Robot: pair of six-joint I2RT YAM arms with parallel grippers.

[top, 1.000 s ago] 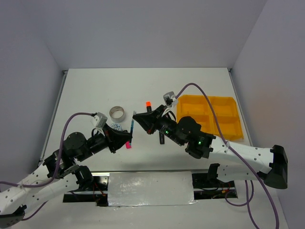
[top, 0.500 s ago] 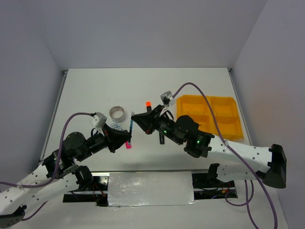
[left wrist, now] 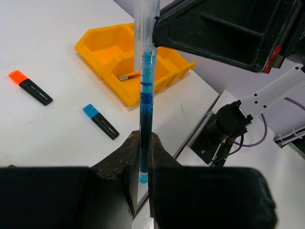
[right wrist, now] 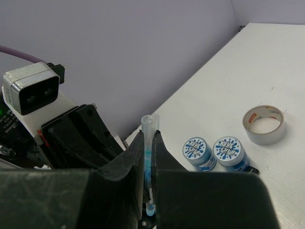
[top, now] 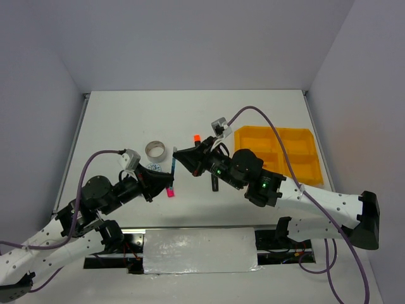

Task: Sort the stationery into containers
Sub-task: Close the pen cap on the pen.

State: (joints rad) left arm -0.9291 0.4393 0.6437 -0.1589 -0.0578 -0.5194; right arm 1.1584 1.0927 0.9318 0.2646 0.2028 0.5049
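white table boxed in by pale lilac walls.

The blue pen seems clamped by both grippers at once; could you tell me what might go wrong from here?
1. The left gripper and right gripper both pinch the blue pen; if either arm moves before the other lets go, the thin barrel may bend or get wrenched loose.
2. The two gripper bodies sit very close, so a small misjudged move could knock them together.
3. A dropped pen would likely land on the table, short of the yellow tray.
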